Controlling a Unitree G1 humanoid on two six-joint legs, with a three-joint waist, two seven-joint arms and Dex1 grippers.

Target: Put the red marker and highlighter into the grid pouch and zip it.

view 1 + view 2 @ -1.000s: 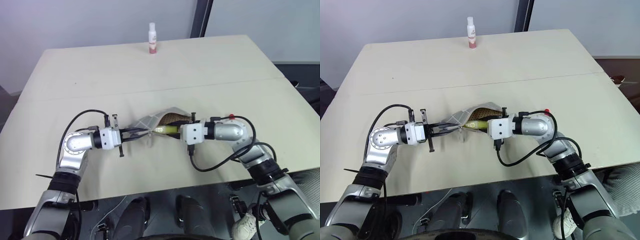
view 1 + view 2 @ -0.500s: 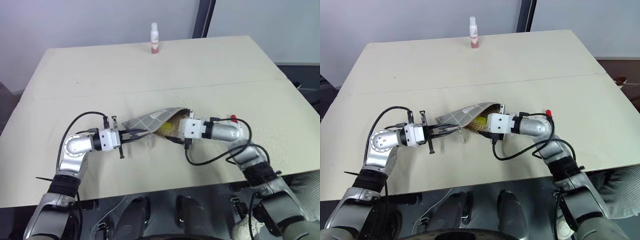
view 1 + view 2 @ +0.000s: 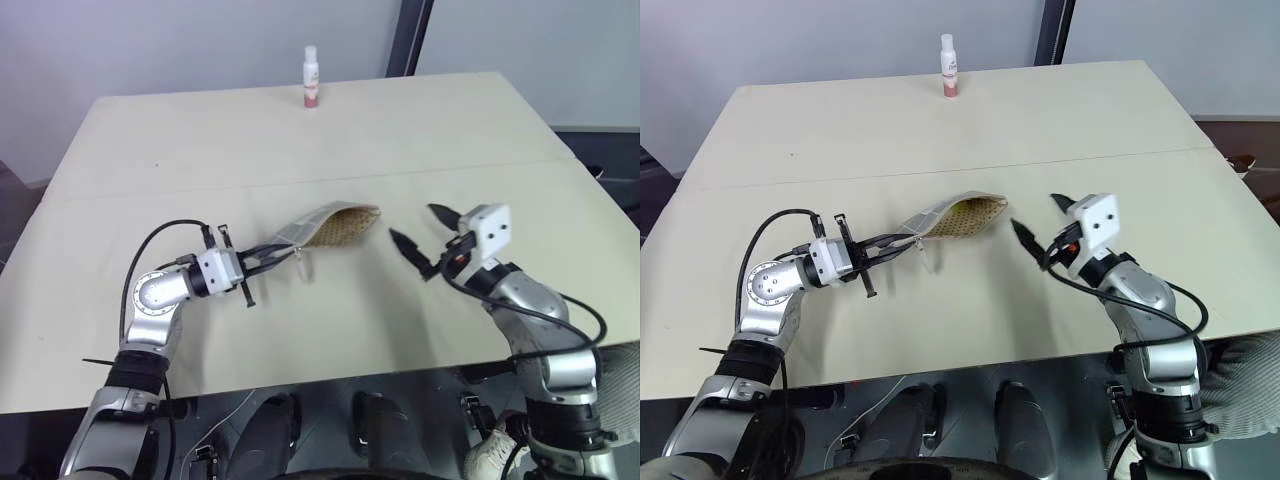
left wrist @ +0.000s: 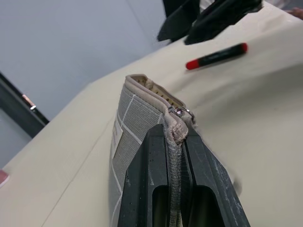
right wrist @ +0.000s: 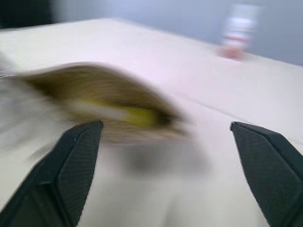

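Blur smears the grid pouch [image 5: 94, 101]; the highlighter [image 5: 135, 115] inside shows as a yellow streak.

highlighter [image 5: 128, 115] in grid pouch [image 3: 330, 226], bottle [image 3: 310, 77] behind, table's [image 3: 200, 130] far edge

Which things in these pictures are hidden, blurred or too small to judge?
- Highlighter: a blurred yellow streak inside the grid pouch in the right wrist view; how deep it lies is unclear.
- Zipper pull: tiny in the left wrist view, where the left gripper pinches the pouch edge; its position along the zipper is uncertain.
- Red marker: mostly hidden by the open right gripper in the eye views, but clear in the left wrist view.
- White bottle: label too small to read.
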